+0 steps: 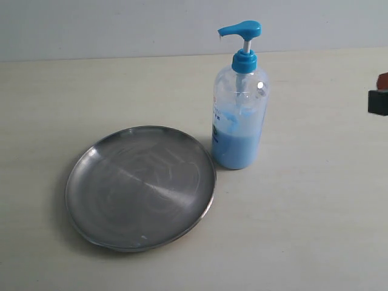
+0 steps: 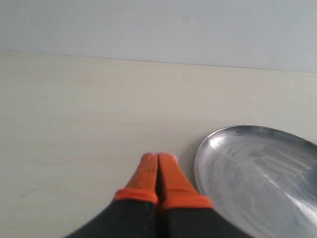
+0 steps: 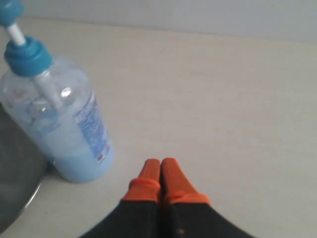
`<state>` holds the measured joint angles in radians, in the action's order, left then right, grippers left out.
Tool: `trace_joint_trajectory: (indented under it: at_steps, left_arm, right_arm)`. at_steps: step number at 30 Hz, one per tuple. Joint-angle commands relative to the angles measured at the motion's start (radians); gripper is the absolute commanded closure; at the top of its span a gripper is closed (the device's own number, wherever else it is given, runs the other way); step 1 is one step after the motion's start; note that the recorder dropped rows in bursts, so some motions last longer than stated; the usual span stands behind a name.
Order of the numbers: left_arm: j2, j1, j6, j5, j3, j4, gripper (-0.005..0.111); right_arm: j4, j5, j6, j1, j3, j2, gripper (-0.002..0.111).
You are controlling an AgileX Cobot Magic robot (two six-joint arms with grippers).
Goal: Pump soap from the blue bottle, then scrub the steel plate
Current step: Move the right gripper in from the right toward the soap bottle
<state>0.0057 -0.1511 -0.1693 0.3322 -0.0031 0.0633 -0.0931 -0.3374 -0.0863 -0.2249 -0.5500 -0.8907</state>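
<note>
The blue bottle [image 1: 238,115] stands upright just right of centre in the exterior view, its pump head [image 1: 241,30] raised. Light blue soap [image 1: 235,148] fills its lower part. The steel plate [image 1: 140,187] lies flat at the lower left of the bottle, its rim just beside the bottle's base, and shows only swirl marks. Both rest on the pale tabletop [image 1: 303,212].

The left hand [image 2: 158,161] has its orange fingers pressed together with nothing between them. It is near the plate's rim and apart from it. The right hand [image 3: 161,166] is likewise pressed together and empty, near the bottle without touching it.
</note>
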Motion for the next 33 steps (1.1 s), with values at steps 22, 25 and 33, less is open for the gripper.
trace_joint_trajectory:
  at_steps: [22,25,33]
  left_arm:
    - [-0.006,0.003,0.002,-0.006,0.003,0.004,0.107]
    - [-0.006,0.003,0.002,-0.006,0.003,0.004,0.107]
    - [-0.006,0.003,0.002,-0.006,0.003,0.004,0.107]
  right_arm:
    - [0.019,0.43,0.117,-0.282,0.21,-0.252,0.108]
    - [0.019,0.595,0.114,-0.282,0.28,-0.252,0.108]
    - [0.017,0.908,0.114,-0.282,0.407,-0.252,0.108]
